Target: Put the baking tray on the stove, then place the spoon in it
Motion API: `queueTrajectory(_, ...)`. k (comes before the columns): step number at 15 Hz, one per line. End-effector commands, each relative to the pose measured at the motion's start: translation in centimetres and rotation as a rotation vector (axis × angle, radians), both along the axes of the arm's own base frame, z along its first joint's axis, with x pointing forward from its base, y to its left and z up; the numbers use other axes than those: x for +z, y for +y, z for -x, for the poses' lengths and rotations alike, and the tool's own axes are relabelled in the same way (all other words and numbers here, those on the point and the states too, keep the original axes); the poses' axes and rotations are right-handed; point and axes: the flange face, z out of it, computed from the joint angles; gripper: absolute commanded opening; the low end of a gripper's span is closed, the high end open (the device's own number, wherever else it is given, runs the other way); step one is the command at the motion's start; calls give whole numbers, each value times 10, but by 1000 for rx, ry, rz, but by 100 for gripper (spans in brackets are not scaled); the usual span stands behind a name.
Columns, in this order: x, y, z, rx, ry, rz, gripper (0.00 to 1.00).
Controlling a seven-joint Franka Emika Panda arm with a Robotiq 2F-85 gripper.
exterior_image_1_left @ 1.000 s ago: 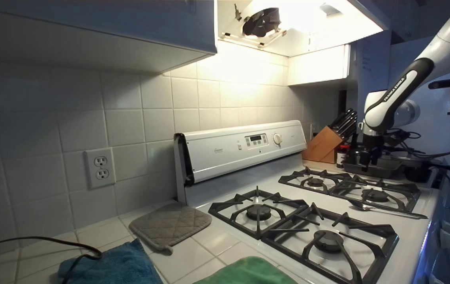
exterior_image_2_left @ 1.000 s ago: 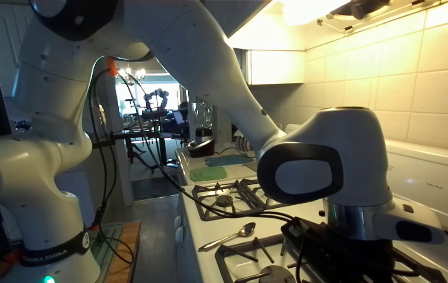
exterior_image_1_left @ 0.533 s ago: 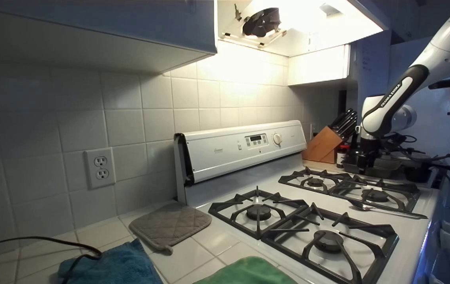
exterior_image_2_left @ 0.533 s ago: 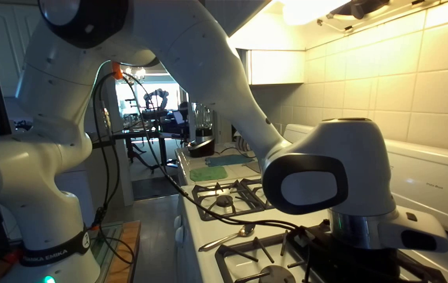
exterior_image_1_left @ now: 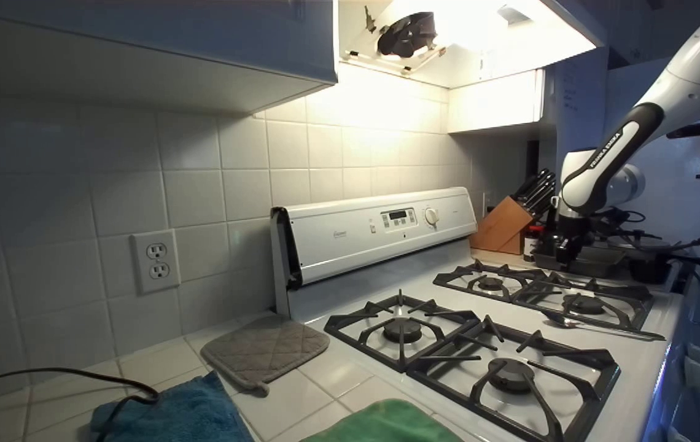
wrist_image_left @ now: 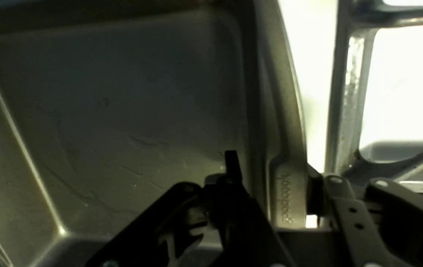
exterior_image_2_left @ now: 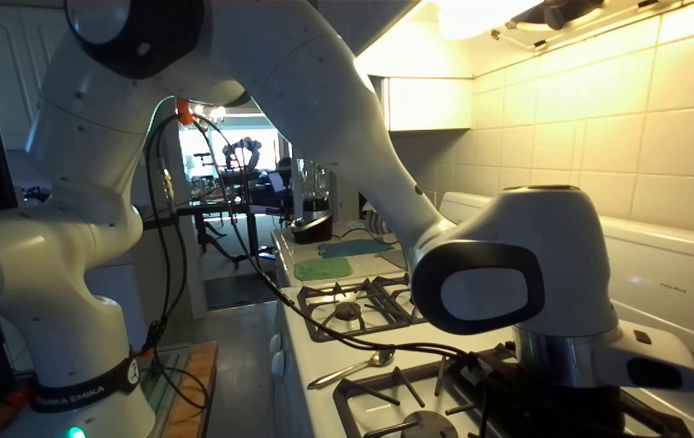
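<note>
The baking tray (wrist_image_left: 130, 111), a dark metal pan with raised walls, fills much of the wrist view. In an exterior view the tray (exterior_image_1_left: 598, 265) sits just beyond the far burners. My gripper (wrist_image_left: 273, 178) straddles its lettered rim: one finger is over the inside, with a visible gap to the rim, the other close against the outer edge. Whether that outer finger touches, I cannot tell. On the white stove (exterior_image_1_left: 448, 301), between the burner grates, lies a shiny metal spoon (exterior_image_2_left: 341, 374). The gripper shows below the arm in one exterior view; its fingers are out of frame in the other.
A burner grate (wrist_image_left: 348, 92) stands close beside the tray. Behind it are a wooden knife block (exterior_image_1_left: 500, 227) and more dark pans. A grey pot holder (exterior_image_1_left: 264, 353), blue towel (exterior_image_1_left: 178, 411) and green cloth (exterior_image_1_left: 387, 423) lie on the counter. The range hood overhangs the stove.
My gripper has come down onto the tray's rim, mostly in the first half second, and its jaws have drawn closer together. The spoon and tray look unmoved in the exterior views.
</note>
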Motion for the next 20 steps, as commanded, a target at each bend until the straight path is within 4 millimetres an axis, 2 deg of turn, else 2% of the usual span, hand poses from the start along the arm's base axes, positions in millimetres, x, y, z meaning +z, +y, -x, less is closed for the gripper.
queueTrajectory(1, -4, -7, -5, 17, -4, 16, 6)
queueTrajectory(3, -5, -8, -4, 15, -2, 15, 0)
queueTrajectory(13, -4, -12, -5, 8, -6, 23, 1)
queueTrajectory(20, 7, 1, -15, 48, -3, 75, 1)
